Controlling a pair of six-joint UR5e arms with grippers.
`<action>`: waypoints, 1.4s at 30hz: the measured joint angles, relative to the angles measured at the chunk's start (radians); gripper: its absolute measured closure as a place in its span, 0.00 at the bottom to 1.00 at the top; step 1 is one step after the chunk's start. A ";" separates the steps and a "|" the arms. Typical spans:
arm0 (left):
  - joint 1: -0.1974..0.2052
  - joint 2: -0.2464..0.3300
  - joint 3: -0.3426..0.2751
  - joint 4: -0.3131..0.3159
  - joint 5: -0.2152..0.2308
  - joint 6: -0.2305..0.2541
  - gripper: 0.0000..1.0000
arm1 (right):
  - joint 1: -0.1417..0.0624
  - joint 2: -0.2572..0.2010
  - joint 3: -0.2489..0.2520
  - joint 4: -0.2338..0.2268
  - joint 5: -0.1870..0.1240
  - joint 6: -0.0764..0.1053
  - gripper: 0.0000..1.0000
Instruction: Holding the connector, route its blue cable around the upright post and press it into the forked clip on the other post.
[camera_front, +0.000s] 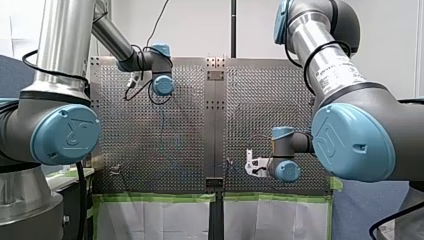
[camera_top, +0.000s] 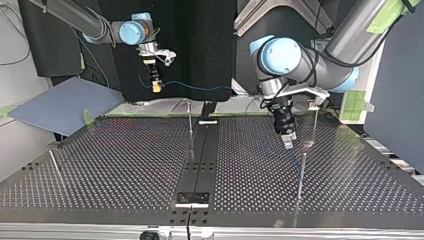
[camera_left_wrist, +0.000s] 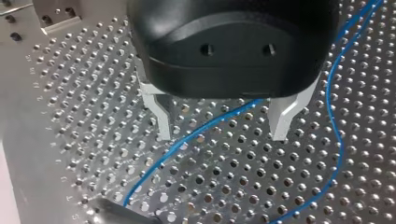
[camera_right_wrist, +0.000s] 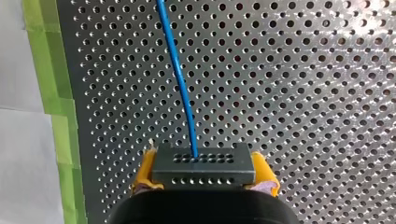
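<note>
My right gripper is shut on the dark grey connector, with its yellow pads on the connector's two sides. The blue cable leaves the connector's face and runs ahead over the perforated plate. In the top view my right gripper hangs high at the back left, and the cable trails to the right. My left gripper stands open just above the plate, with a stretch of the cable lying under and between its fingers. In the top view it is low, beside a thin upright post.
More thin posts stand on the plate: one near the middle rail, one nearer the camera, and a tilted one at the top view's left. Green tape marks the plate's edge. A blue-grey board lies beyond the back left corner.
</note>
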 joint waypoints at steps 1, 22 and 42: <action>0.000 0.000 0.003 0.000 0.003 0.001 0.00 | 0.000 0.000 0.000 -0.001 0.000 0.000 1.00; -0.016 -0.109 0.106 -0.054 0.000 -0.005 0.00 | 0.000 0.000 0.000 -0.004 -0.001 0.004 1.00; -0.032 -0.235 0.111 -0.033 -0.032 -0.009 0.00 | 0.000 0.000 0.000 -0.007 -0.001 0.013 1.00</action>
